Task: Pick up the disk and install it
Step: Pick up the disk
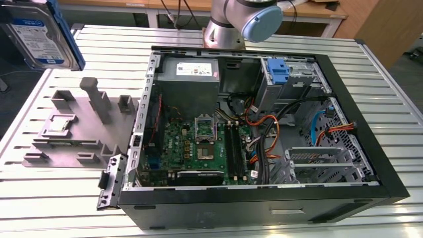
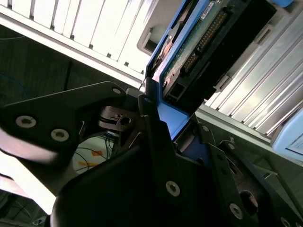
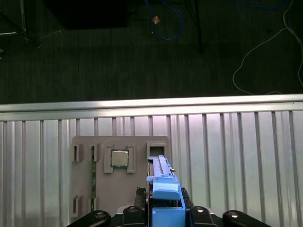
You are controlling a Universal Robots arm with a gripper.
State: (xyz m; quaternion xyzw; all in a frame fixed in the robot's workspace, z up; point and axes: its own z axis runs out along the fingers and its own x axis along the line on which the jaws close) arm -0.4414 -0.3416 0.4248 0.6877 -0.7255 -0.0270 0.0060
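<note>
Disk (image 1: 41,37) held aloft over the grey fixture (image 1: 79,129), clear of the surface (image 1: 383,74). The fingers of your gripper (image 3: 165,204) are clenched on its blue side rails. Judge it rigid, dense and shock-sensitive. Hold the rails, never the circuit board.

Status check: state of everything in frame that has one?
disk: held in the air, clamped at its blue rail, not installed.
gripper: shut on the disk.
computer case: lying flat, side open, interior exposed.
blue bracket: sitting in the case's drive cage.
fixture plate: on the table, chip resting in one pocket.
</note>
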